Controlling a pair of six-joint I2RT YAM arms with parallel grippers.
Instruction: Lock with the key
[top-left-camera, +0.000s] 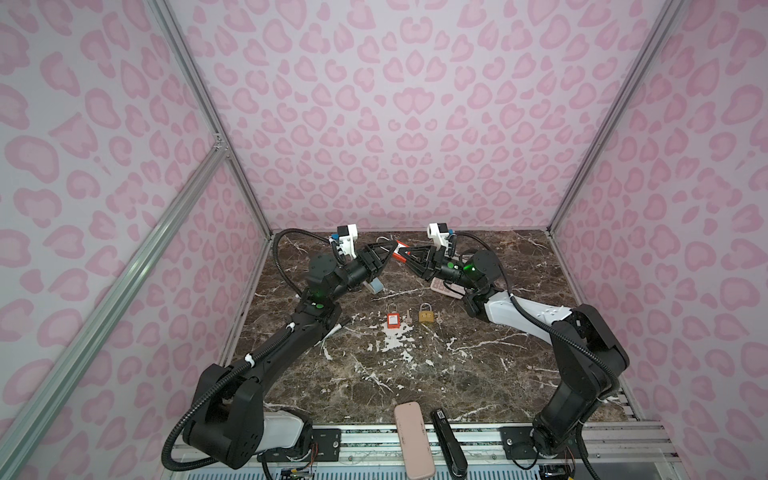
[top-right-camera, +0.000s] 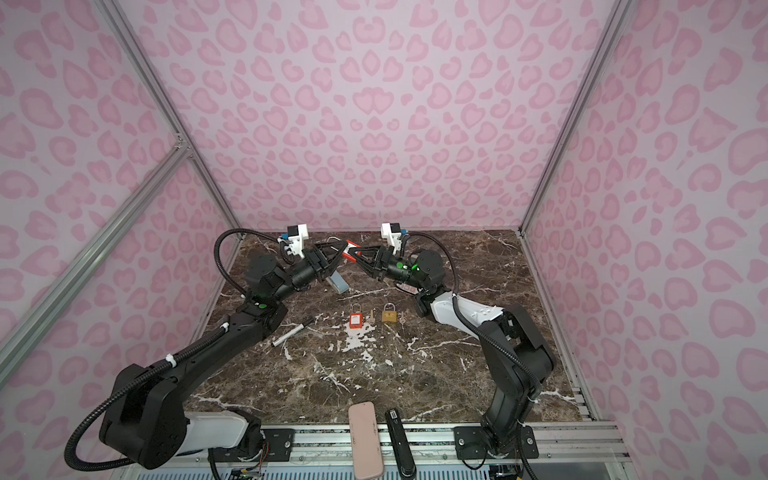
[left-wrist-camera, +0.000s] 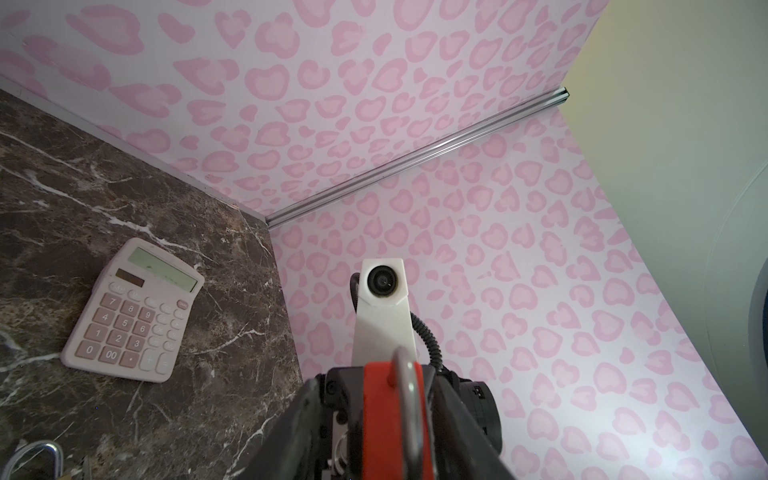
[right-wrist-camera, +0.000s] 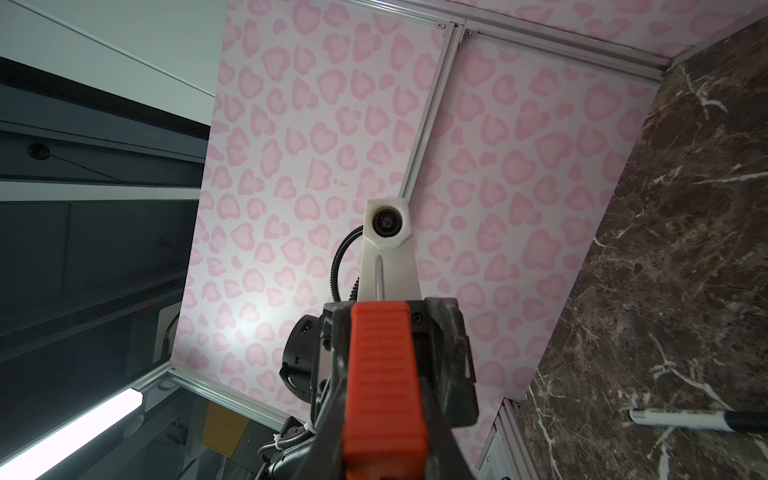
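Observe right gripper (top-left-camera: 406, 254) clamped on red padlock (right-wrist-camera: 384, 374), aloft behind brass padlock (top-left-camera: 425, 316). Observe left gripper (top-left-camera: 390, 250) parted around shackle (left-wrist-camera: 409, 399), gripping nothing. Locate keys on table. Judge locking unfinished: seat shackle, turn key.

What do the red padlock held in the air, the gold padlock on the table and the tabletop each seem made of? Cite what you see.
The red padlock: matte ribbed body, likely plastic; its grey glinting shackle, probably steel. The gold padlock: yellow metallic sheen, perhaps brass. The tabletop: brown, white veins, flaked white patches; probably marble-print laminate rather than stone.
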